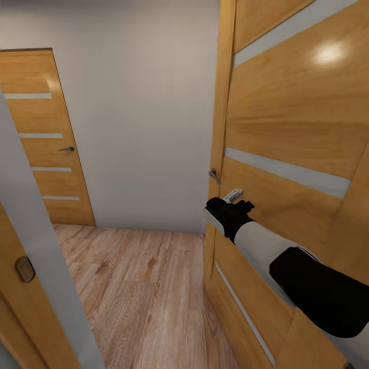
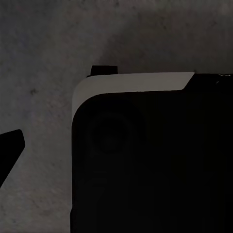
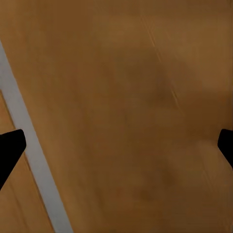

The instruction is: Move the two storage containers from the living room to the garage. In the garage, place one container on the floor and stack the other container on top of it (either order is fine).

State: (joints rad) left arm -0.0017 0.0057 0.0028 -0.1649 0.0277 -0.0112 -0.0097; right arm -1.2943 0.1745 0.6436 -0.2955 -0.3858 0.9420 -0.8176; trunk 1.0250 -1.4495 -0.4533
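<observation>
The storage containers are out of view. My right arm reaches forward to a wooden door (image 1: 287, 128) at the right. The right gripper (image 1: 233, 196) is close against the door's face, just below and right of its metal handle (image 1: 214, 176). In the right wrist view the right gripper (image 3: 116, 145) is open, its fingertips (image 3: 9, 148) far apart with only the door's wood and a pale stripe (image 3: 29, 145) between them. In the left wrist view one dark finger (image 2: 9, 148) of my left gripper sits wide at the edge, holding nothing, over a dim grey mottled surface (image 2: 43, 48).
I am at a doorway with a light wood plank floor (image 1: 138, 287) and a grey wall (image 1: 143, 113) ahead. A second wooden door (image 1: 46, 143) stands shut at the far left. A door edge and frame (image 1: 41, 266) crowd my near left. A black and white robot part (image 2: 145, 160) shows beside the left gripper.
</observation>
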